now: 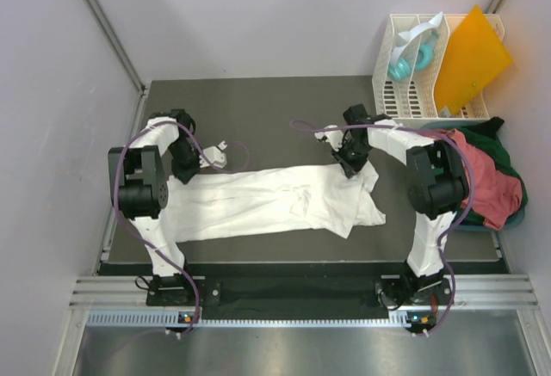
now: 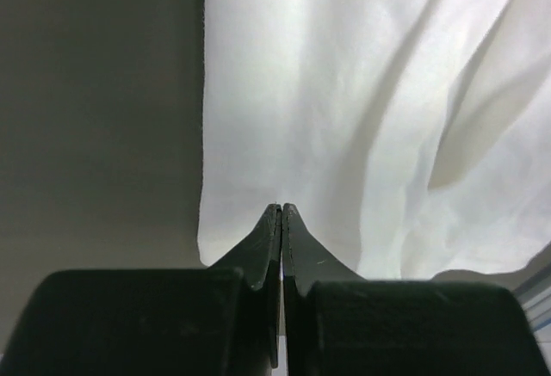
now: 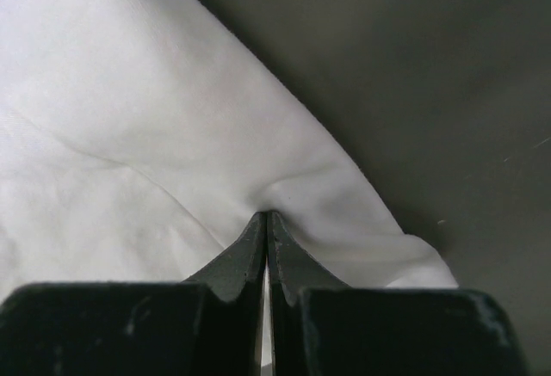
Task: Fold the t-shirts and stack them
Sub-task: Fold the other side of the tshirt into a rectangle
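Mid-fold, white t-shirt [image 1: 275, 200]
Right fingers clamped its far edge — next, I'd guess, let it go.

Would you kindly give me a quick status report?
Left gripper shut on nothing, just above large white cloth t-shirt. Right gripper shut on same shirt. Nothing obstructing.

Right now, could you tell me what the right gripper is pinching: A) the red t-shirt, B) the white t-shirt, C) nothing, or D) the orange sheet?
B: in the wrist views only the right gripper is shut on the white t-shirt.
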Robot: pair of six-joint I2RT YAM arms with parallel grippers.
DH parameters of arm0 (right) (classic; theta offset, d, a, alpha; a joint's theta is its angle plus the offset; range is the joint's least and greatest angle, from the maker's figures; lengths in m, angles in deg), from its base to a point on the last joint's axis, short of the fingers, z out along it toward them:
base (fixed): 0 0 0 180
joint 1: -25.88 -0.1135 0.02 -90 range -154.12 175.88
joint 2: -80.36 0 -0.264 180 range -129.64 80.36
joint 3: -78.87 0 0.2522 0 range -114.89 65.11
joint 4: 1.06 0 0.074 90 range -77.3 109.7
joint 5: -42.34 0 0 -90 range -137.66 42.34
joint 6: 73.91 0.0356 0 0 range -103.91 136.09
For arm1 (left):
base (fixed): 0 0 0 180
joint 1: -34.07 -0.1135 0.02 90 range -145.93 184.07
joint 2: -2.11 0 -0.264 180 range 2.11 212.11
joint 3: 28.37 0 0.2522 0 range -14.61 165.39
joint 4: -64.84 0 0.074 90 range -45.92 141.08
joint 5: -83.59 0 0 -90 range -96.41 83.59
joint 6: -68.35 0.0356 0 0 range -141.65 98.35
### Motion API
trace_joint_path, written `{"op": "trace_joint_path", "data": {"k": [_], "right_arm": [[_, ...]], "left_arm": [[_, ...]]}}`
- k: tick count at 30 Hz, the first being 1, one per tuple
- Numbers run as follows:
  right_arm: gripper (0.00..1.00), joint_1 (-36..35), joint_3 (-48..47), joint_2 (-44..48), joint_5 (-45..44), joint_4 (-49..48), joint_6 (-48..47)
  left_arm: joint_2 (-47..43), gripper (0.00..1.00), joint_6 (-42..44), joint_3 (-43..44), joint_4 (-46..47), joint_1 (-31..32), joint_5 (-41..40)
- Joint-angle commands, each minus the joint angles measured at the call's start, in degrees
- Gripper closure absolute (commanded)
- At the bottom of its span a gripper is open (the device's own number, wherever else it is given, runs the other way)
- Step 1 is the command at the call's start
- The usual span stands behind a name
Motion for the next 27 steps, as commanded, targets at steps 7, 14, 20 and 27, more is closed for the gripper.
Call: {"op": "trace_joint_path", "data": {"k": [7,14,20,27], "right_arm": [[1.00,0.8,-2.6,-3.2,-3.1,-5.4,2.2],[1.00,0.7,-2.6,-3.3,-7.1,-7.5,1.3],[1.00,0.6,-4.3,-5.1,-8.3,-8.8,-1.0],[1.00,0.4,-3.3,-5.4,-10.2,-10.2,-3.2]], "left_arm": [[2.0,1.00,-3.1,-5.7,12.2,-0.3,-6.4],[1.9,1.00,-6.3,-8.0,24.2,-0.2,-12.6],[2.6,1.00,-8.3,-7.4,25.7,0.5,-14.8],[0.0,1.00,-7.5,-8.5,22.9,0.8,-14.5]]}}
